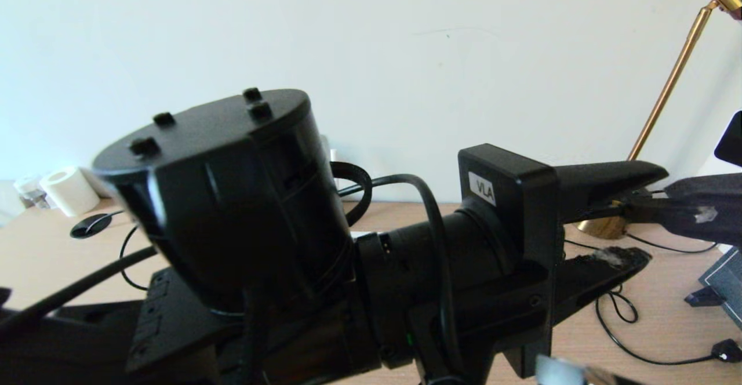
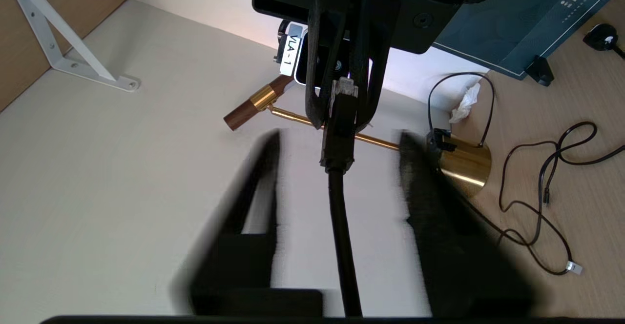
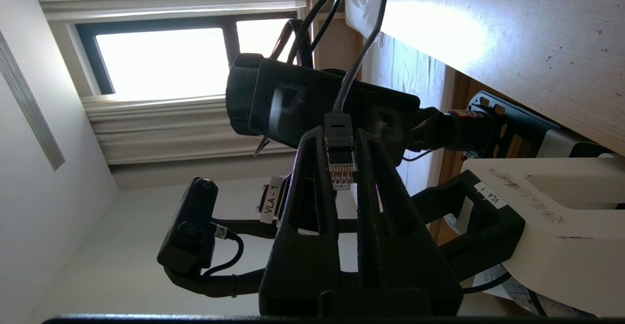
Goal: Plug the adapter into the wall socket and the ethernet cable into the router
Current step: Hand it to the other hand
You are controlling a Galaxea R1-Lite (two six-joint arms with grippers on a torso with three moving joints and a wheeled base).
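The ethernet cable (image 2: 342, 226) hangs in the air above the desk. Its black clip plug (image 3: 339, 160), gold contacts showing, is pinched between the fingers of my right gripper (image 3: 339, 143), which is shut on it. In the head view the right gripper (image 1: 678, 208) reaches in from the right edge. Opposite it my left gripper (image 1: 652, 211) stands open, and the cable runs between the spread fingers (image 2: 266, 182) without touching them. The left arm fills the head view's foreground. The router, the adapter and the wall socket are hidden or out of view.
A brass lamp (image 1: 666, 101) stands on the wooden desk (image 1: 666, 309) just behind the grippers, with its round base (image 2: 464, 163) near the left gripper. Thin black cables (image 1: 626, 338) loop over the desk at the right. A dark blue box (image 2: 512, 26) and a paper roll (image 1: 69, 191) sit further off.
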